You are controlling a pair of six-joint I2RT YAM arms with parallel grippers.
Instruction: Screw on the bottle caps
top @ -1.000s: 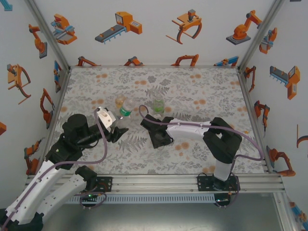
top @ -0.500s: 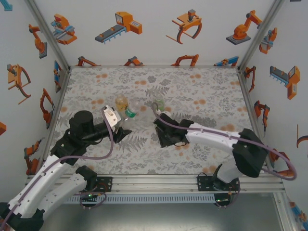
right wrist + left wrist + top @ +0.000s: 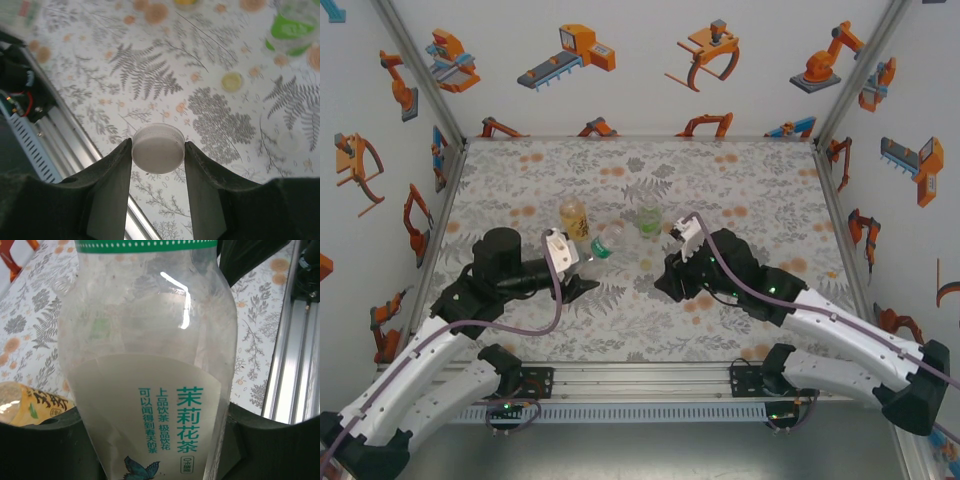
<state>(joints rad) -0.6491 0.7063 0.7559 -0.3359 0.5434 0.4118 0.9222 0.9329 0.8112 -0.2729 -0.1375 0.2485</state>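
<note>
Zero caps seated yet, looks like. L claw [image 3: 155, 417] clenched on clear bottle [image 3: 150, 340], tilted just R of amber bottle [image 3: 574, 215]. R claw [image 3: 158, 146] pinching white cap [image 3: 158, 142], further R, not touching. Loose yellow cap [image 3: 232, 81] on worktop [image 3: 740, 180]. All threading left.

**Layout: bottles mid-table, grippers in front**

On table [image 3: 750, 180], tall bottle [image 3: 573, 217] is standing L of centre, squat bottle [image 3: 649, 218] to its R. Labelled bottle [image 3: 605, 240] is leaning btwn them, slightly nearer, in left gripper [image 3: 150, 417]. Right gripper [image 3: 158, 150] is hanging nearer & R, w/ cap [image 3: 158, 148] btwn its fingers. A loose cap [image 3: 232, 81] is lying on table nr squat bottle.
</note>
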